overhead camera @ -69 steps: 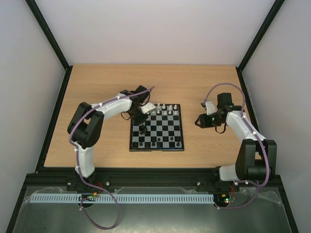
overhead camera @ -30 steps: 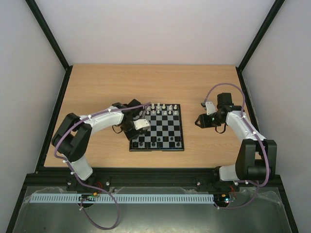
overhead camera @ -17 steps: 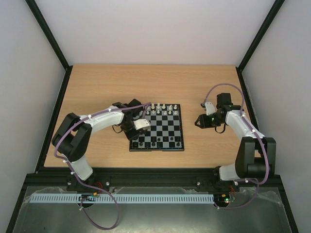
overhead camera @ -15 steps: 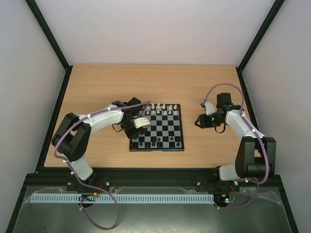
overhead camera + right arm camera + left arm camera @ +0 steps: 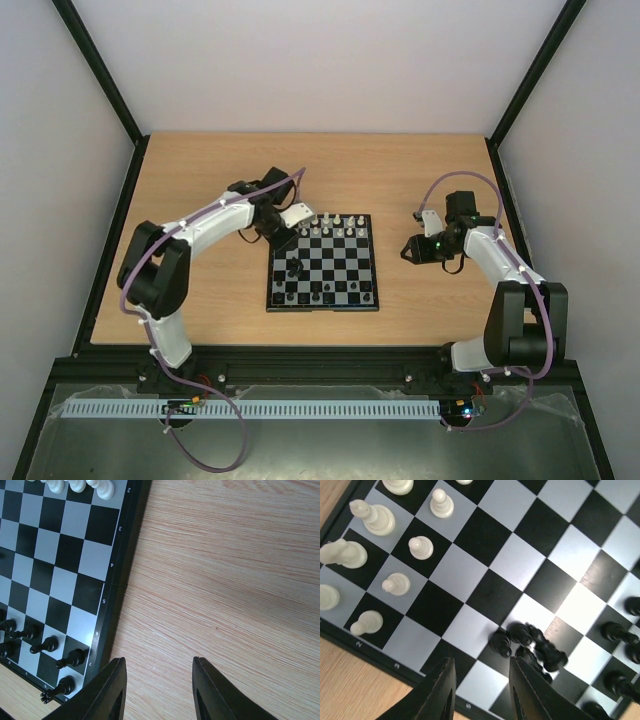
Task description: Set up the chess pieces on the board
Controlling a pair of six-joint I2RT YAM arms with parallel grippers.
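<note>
Wide apart and empty, the left arm's black fingers (image 5: 440, 695) hang over the left rim of the small black-and-grey checkered chessboard (image 5: 516, 562). Just past their tips a clump of tiny black chess pieces (image 5: 532, 647) sits bunched together, short of the black ranks on the board's near side, while the small white chess pieces (image 5: 380, 522) line its far side. The right arm's black fingers (image 5: 107, 692) are parted and empty too, off the board's right edge over the light wooden surface (image 5: 225, 580). Black's half looks unfinished, so next up, I'd say, is a careful pinch on one piece from that clump, then standing it on its own square.
</note>
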